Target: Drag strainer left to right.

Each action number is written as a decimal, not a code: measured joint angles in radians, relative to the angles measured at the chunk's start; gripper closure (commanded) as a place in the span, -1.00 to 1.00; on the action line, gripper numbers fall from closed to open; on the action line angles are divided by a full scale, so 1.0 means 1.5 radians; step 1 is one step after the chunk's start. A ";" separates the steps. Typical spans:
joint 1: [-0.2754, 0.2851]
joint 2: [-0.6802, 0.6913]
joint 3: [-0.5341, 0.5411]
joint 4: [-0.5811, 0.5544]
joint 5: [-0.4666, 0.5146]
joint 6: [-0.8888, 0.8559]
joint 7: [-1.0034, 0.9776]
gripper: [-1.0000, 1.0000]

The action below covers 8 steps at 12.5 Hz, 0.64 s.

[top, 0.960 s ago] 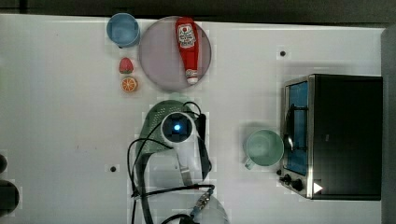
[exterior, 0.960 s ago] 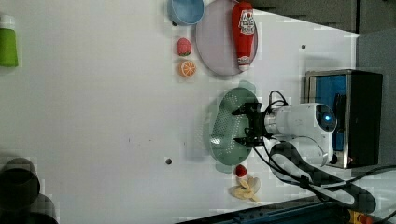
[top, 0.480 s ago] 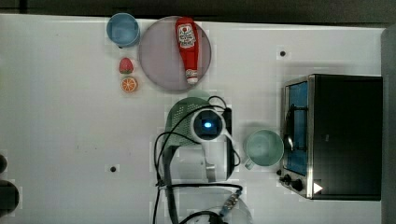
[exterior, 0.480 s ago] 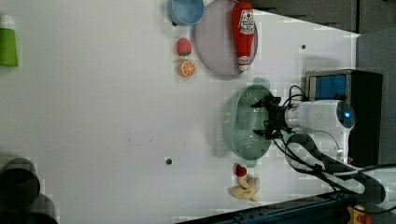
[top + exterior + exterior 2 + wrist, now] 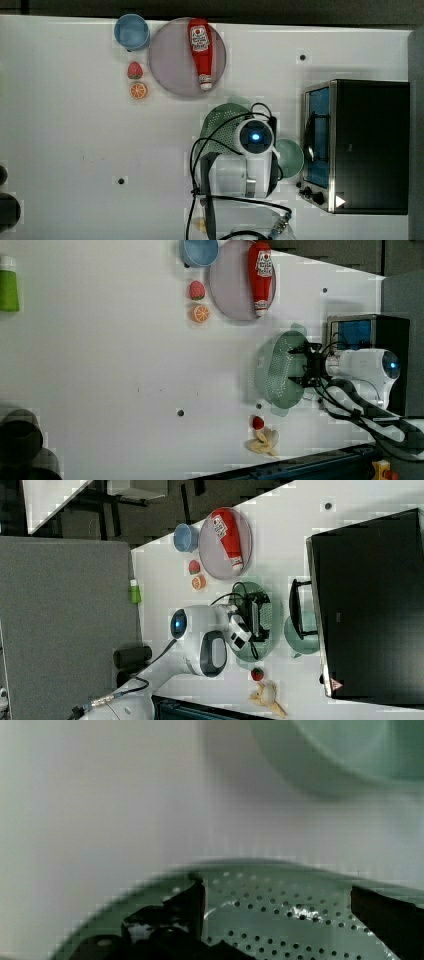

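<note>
**Strainer carried across toward the mug; drag near its limit**

Change noted: in the top view the strainer [image 5: 222,125] has travelled steadily toward the top view's right, from roughly mid-surface a second ago to its present place just beside the mint mug [image 5: 291,157]. The gripper [image 5: 306,365] has moved with it, its fingers [image 5: 187,907] spread wide and dipped inside the bowl, pushing the wall rather than clamping it. Judgement: the drag is largely done; further travel risks nudging the mug or the oven [image 5: 357,145] behind it.

Position: the strainer rests on the white surface [image 5: 75,150], below the grey plate [image 5: 172,60] bearing the ketchup bottle [image 5: 200,50], in the top view.

View differences: the wrist view shows the perforated floor, both fingers apart within it, and the mug's rim near the strainer's edge. The left view shows a small red fruit [image 5: 258,422] and banana peel [image 5: 262,444] close by the strainer.
</note>
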 measured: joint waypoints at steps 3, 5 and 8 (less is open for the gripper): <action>-0.006 0.000 -0.017 0.005 0.002 0.011 -0.019 -1.00; -0.008 0.002 -0.002 0.004 0.010 0.008 -0.053 -1.00; -0.013 -0.031 0.048 -0.001 0.001 -0.111 -0.111 -1.00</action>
